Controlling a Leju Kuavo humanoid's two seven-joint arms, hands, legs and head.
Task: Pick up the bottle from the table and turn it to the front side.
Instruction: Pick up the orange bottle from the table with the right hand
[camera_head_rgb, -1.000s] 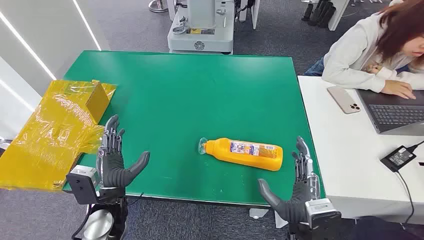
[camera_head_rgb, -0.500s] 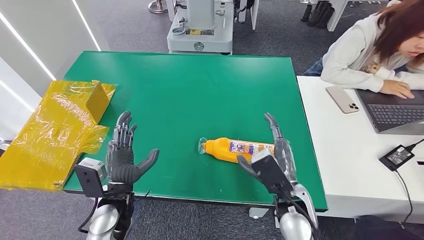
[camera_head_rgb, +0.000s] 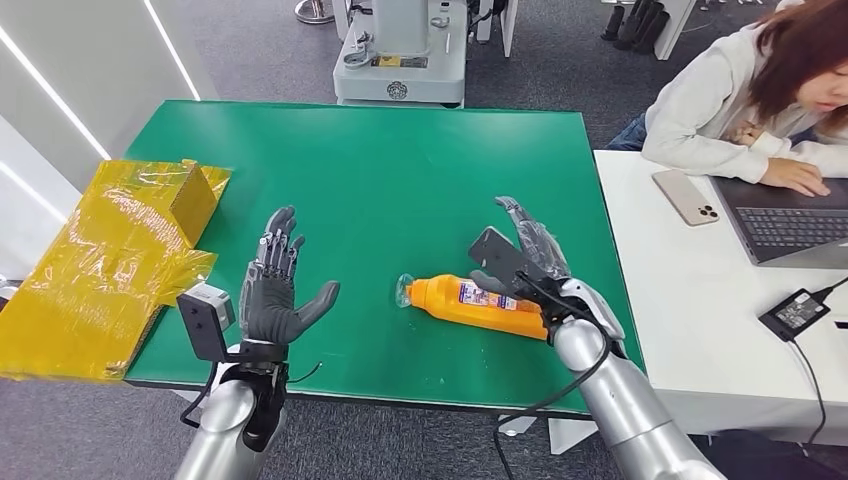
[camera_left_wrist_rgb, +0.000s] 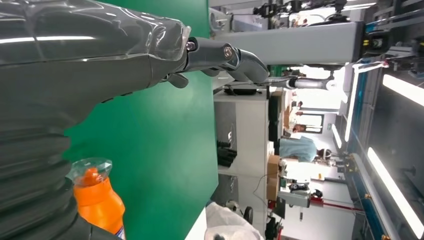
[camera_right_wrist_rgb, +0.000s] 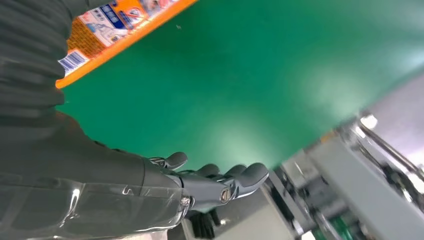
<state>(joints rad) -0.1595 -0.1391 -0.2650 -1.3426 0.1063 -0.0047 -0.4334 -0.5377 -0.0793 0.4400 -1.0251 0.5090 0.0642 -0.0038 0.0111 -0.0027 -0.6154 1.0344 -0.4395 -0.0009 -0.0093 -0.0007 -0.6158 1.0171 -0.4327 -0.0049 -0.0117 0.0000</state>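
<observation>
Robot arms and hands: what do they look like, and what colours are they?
Both arms are shiny silver tubes. The left hand and right hand are dark grey with thin jointed fingers. A black and light grey boxy camera sits at each wrist, and a black cable loops along the right arm.

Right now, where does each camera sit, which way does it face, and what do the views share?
Head view: high on the body, looking forward and down at the green table; both silver arms, left hand and right hand show.
Left wrist view: behind the left hand, facing across the table toward the room.
Right wrist view: behind the right hand, facing the table's far edge.
Shared: all three show the orange bottle, lying on its side.
</observation>
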